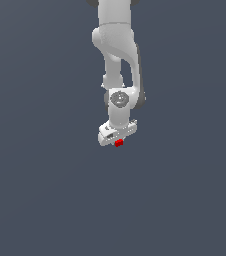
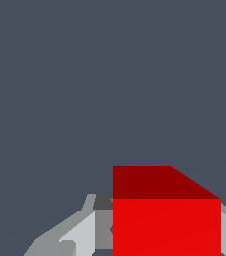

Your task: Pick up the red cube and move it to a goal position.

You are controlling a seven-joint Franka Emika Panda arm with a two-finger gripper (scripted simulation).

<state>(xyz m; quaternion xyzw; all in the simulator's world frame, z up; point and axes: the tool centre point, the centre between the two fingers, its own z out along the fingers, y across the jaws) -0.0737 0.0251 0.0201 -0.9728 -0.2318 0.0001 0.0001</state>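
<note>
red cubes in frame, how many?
1. The red cube sits directly under the pincer in the exterior view; the wrist view shows it between the fingers. None elsewhere; the arm could hide little.

The red cube [image 1: 118, 143] sits directly beneath the gripper [image 1: 118, 140] — between its fingers [image 2: 87, 235], touching them — near the middle of the exterior view.

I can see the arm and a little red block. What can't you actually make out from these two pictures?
- Claw fingertips: too small in the exterior view; in the wrist view the red cube covers them, so open or shut is unclear.
- Red cube's lower part: cut off by the wrist picture's edge.
- Arm's base: beyond the exterior view's top edge.
- Goal position: no marker shows in either view.
</note>
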